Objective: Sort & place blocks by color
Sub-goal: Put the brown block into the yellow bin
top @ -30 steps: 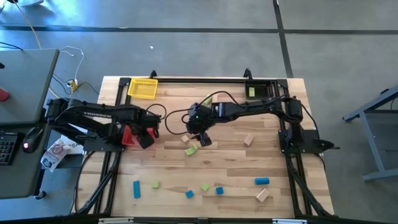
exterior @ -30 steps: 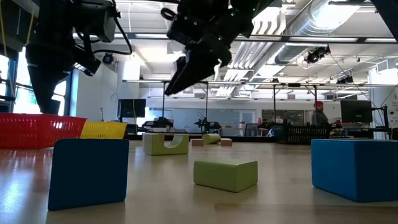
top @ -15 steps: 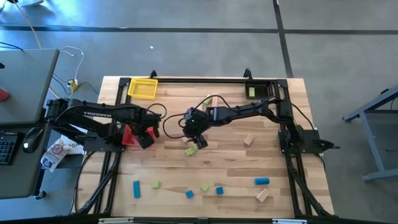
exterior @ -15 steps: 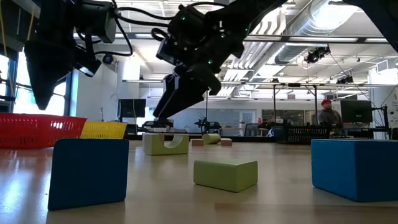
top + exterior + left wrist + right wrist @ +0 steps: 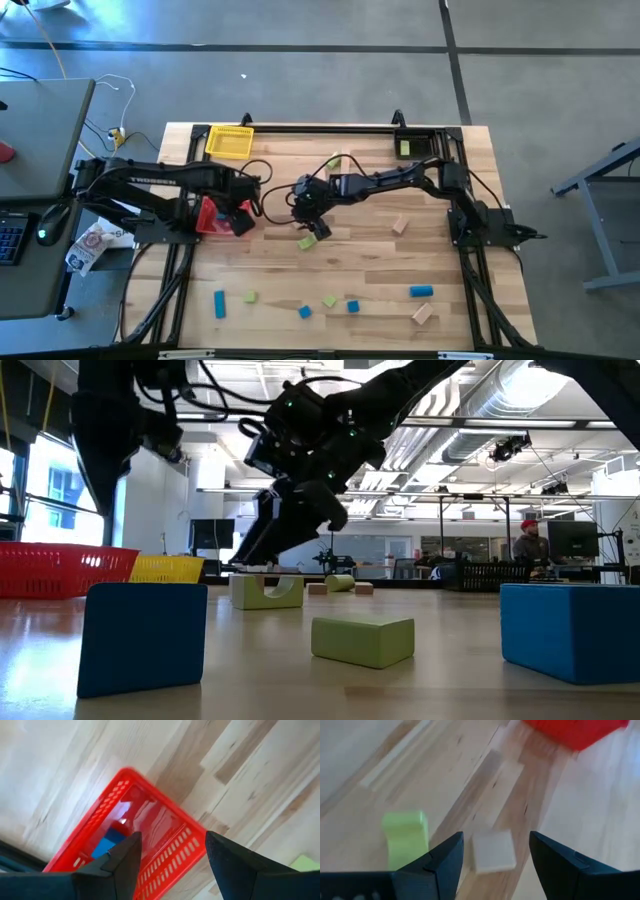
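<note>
**Left end effector open over the red bin, right one lined up on a tan block**

The left end effector (image 5: 170,865) hangs above the red bin (image 5: 150,827) at the left side of the desk (image 5: 370,270), its fingers spread with nothing between them. A blue block (image 5: 106,845) lies inside the bin, off to the left of the gap, which suggests the bin is the place for blue pieces and the arm is there to deliver them.

The right end effector (image 5: 492,865) reaches toward the middle of the desk, low over the wood, with its fingers apart and empty. A tan block (image 5: 493,851) sits squarely between them in the right wrist view, and a light green arch-shaped block (image 5: 406,837) rests just beside it. The centring on the tan piece reads as preparation for a grasp of that block, not the green one.

The other blocks remain scattered: a blue bar (image 5: 219,304), several green and blue cubes and a tan piece (image 5: 422,314) along the near edge, another tan block (image 5: 400,225) to the right. A yellow bin (image 5: 229,141) stands at the far left, and a black bin (image 5: 415,146) at the far right already holds something green. Sorting appears well short of finished.
</note>
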Motion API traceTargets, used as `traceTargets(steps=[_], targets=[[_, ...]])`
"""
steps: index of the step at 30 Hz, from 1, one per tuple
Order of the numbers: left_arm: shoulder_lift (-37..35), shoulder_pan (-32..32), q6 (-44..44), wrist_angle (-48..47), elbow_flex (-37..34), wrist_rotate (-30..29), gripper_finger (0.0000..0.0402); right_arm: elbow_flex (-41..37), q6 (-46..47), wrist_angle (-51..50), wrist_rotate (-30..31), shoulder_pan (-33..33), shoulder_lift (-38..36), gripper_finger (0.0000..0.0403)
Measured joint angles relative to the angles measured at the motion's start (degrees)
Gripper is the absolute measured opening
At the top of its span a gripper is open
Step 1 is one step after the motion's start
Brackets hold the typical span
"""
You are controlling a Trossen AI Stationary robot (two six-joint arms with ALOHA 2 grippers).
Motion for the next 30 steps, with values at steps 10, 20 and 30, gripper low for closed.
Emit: traceTargets(steps=[10, 20, 30], targets=[[0.0, 0.1, 1.3, -0.1, 1.2, 0.0, 0.0207, 0.1, 0.0, 0.7, -0.1, -0.2, 1.8, 0.0213], [0.0, 0.1, 2.1, -0.1, 1.2, -3.0, 0.0207, 0.0, 1.8, 1.6, -0.1, -0.2, 3.5, 0.0209], [0.0, 0.1, 2.1, -0.1, 1.2, -3.3, 0.0207, 0.0, 3.9, 1.3, -0.1, 0.0, 3.4, 0.0108]])
